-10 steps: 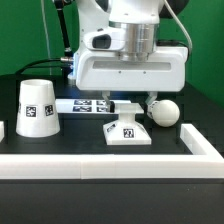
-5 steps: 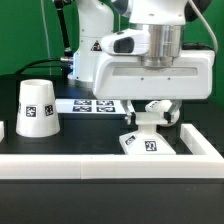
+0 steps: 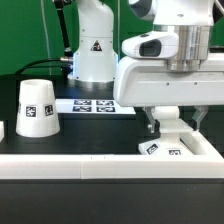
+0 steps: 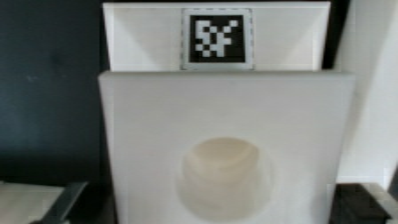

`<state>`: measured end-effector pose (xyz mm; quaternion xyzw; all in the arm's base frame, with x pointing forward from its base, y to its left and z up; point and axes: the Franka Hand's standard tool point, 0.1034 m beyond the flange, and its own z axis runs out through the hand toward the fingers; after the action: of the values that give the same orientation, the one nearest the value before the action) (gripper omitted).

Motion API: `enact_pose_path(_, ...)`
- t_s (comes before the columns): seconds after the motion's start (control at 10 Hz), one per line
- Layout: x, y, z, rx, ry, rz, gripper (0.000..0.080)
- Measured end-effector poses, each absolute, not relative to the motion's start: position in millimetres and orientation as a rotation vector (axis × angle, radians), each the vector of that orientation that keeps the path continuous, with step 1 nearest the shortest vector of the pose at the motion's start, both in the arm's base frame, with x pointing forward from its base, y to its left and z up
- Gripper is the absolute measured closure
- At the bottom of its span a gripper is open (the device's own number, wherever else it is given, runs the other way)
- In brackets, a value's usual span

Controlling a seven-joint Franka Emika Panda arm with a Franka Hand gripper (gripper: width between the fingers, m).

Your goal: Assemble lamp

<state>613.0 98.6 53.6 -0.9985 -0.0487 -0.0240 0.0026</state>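
My gripper (image 3: 172,125) is clamped on the lamp base (image 3: 165,149), one finger on either side of its raised middle step. The base is at the exterior view's right end of the table, just beside the white rail (image 3: 100,165) (resting or barely lifted, I cannot tell). My wrist view shows its round socket (image 4: 228,180) and a tag (image 4: 214,38). The shade (image 3: 37,108) stands upright well apart at the exterior view's left, with the marker board (image 3: 95,104) lying between us.

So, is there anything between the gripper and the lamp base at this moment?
Nothing visible. The gripper is right at the lamp base, with the base's raised middle between its fingers.
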Motion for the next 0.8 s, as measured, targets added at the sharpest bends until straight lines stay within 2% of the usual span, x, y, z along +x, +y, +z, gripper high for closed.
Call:
enact_pose_path(0.4,617.1,102.7,54.2,-3.141,-0.018,-0.087,0.0262)
enact_pose_path(0.6,614.2,101.6,55.4,-3.141,-0.05,-0.087,0.0118)
enact_pose_path(0.8,589.1,103.7,65.1,-3.14,-0.1,-0.08,0.0103)
